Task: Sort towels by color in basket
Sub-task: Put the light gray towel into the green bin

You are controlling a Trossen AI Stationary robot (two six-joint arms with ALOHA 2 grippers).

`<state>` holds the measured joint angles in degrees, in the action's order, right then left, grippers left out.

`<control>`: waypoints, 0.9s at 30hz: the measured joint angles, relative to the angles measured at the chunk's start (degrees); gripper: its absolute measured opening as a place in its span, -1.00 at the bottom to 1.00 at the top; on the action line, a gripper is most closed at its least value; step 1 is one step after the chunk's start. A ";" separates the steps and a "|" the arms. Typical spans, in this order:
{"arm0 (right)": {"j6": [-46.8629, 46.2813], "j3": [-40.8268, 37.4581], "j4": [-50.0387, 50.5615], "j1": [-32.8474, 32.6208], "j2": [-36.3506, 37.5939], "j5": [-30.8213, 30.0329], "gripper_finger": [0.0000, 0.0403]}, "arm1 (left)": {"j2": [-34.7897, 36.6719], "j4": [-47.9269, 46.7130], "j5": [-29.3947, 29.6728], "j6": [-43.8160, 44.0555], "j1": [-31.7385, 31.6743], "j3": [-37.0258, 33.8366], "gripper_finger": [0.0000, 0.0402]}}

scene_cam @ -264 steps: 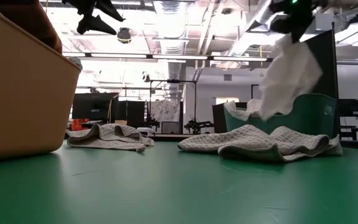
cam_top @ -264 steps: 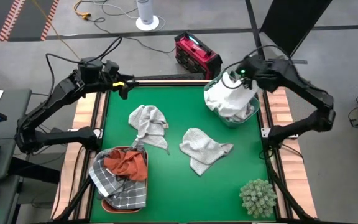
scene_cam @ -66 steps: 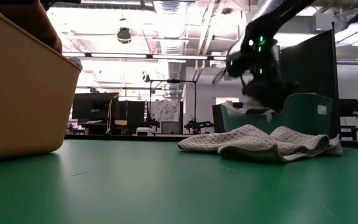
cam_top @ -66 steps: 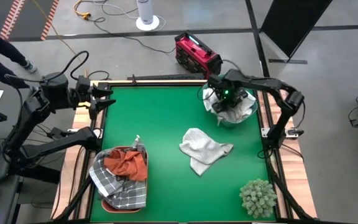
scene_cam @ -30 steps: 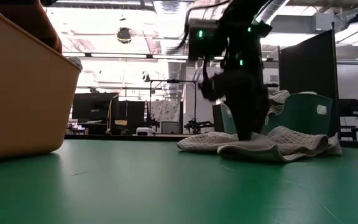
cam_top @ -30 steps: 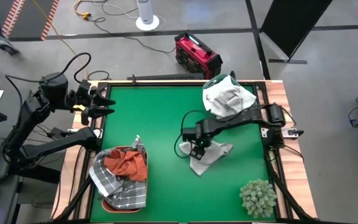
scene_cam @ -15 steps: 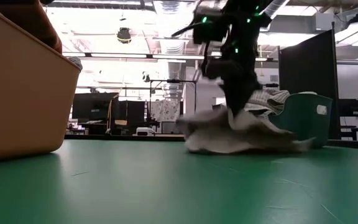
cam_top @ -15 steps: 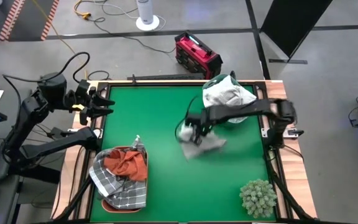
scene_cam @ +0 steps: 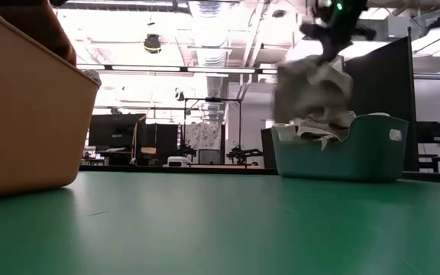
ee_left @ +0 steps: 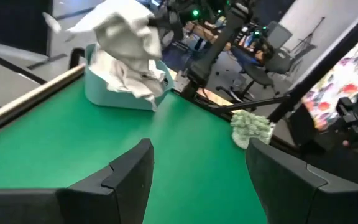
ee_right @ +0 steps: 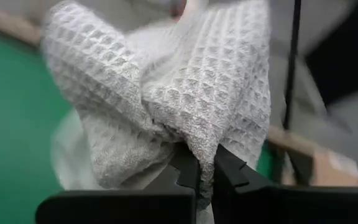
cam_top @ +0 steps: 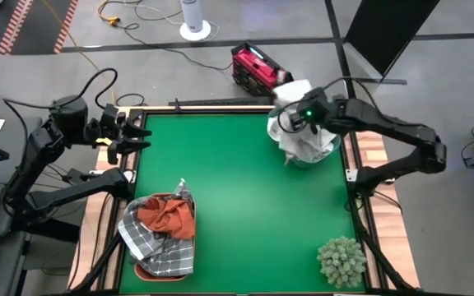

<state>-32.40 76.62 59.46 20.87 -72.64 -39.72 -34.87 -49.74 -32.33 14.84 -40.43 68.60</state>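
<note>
My right gripper (cam_top: 296, 116) is shut on a pale waffle-weave towel (cam_top: 293, 92) and stands above the teal basket (cam_top: 329, 149) at the table's far right. In the low view the towel (scene_cam: 312, 88) hangs bunched over the teal basket (scene_cam: 338, 156), which holds other pale towels (scene_cam: 317, 126). A tan basket (cam_top: 141, 268) at the near left holds a rust-orange towel (cam_top: 168, 215) and a grey checked towel (cam_top: 166, 255). My left gripper (cam_top: 137, 132) waits open over the table's far left edge. My right gripper pinches a bunched fold of the waffle towel (ee_right: 194, 138) between its two fingers (ee_right: 229, 168); several layers show there. The towel is lifted clear of the table and hangs slack below the gripper (scene_cam: 334, 21), its lower end at the pale towels in the teal basket.
A spiky pale-green plant ball (cam_top: 341, 261) sits at the table's near right corner. A red box (cam_top: 260, 71) lies on the floor past the far edge. Bare green table (cam_top: 245, 214) stretches between the two baskets.
My right gripper stood shut on the waffle towel in the table's middle, then rose and swung toward the far right. The towel slid, lifted clear of the table and now hangs over the teal basket.
</note>
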 joint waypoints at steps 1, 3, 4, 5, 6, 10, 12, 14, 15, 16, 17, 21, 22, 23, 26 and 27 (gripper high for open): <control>-1.13 -0.04 3.70 1.10 -0.56 2.18 -0.83 | -0.02 0.01 0.59 -0.54 -0.01 0.00 0.21; -3.65 -0.09 11.30 2.99 -2.78 6.23 -0.83 | -0.20 0.35 1.27 -1.44 -0.01 0.00 0.21; -4.41 -0.11 14.97 3.69 -4.19 8.04 -0.83 | -0.22 0.56 1.62 -1.76 0.00 0.00 0.21; -4.46 -0.13 17.88 4.22 -5.67 9.55 -0.83 | -0.29 0.62 1.91 -2.18 -0.02 0.00 0.21; -4.19 -0.13 19.87 4.59 -7.24 10.95 -0.83 | -0.44 0.68 2.02 -2.65 0.00 0.00 0.21; 0.94 -0.13 20.62 4.99 -12.95 18.14 -0.83 | -1.12 0.76 2.70 -4.60 0.00 0.00 0.21; 3.87 -0.13 20.68 6.15 -16.04 24.63 -0.83 | -1.57 0.76 2.81 -4.75 -0.01 0.00 0.21; 6.09 -0.11 21.23 7.55 -20.05 30.04 -0.83 | -1.98 0.76 2.83 -4.75 0.00 0.00 0.21; 6.83 -0.13 21.31 8.11 -22.10 30.90 -0.83 | -2.11 0.74 2.86 -4.75 -0.02 0.00 0.21; 7.47 -0.15 21.15 8.57 -24.05 31.01 -0.83 | -2.25 0.74 2.85 -4.71 0.00 0.00 0.21; 8.27 -0.15 20.51 9.00 -25.79 31.02 -0.83 | -2.26 0.74 2.84 -4.47 0.00 0.00 0.21; 10.72 -0.13 16.49 10.36 -31.75 32.18 -0.83 | -2.24 0.66 2.84 -3.23 -0.01 0.00 0.21; 11.28 -0.13 15.61 10.46 -33.07 32.93 -0.83 | -2.24 0.64 2.84 -2.96 0.00 0.00 0.21; 11.86 -0.11 15.00 10.74 -34.29 33.81 -0.82 | -2.24 0.63 2.84 -2.63 0.00 0.00 0.21; 12.40 -0.04 15.11 11.12 -36.96 34.85 -0.66 | -2.21 0.59 2.84 -1.67 -0.02 0.00 0.21; 12.70 -0.04 15.57 11.11 -37.27 35.16 -0.58 | -2.21 0.49 2.82 -1.59 -0.01 0.00 0.21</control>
<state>-19.70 76.58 75.02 31.98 -109.92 -4.56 -37.08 -49.25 -29.52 13.25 -40.44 68.60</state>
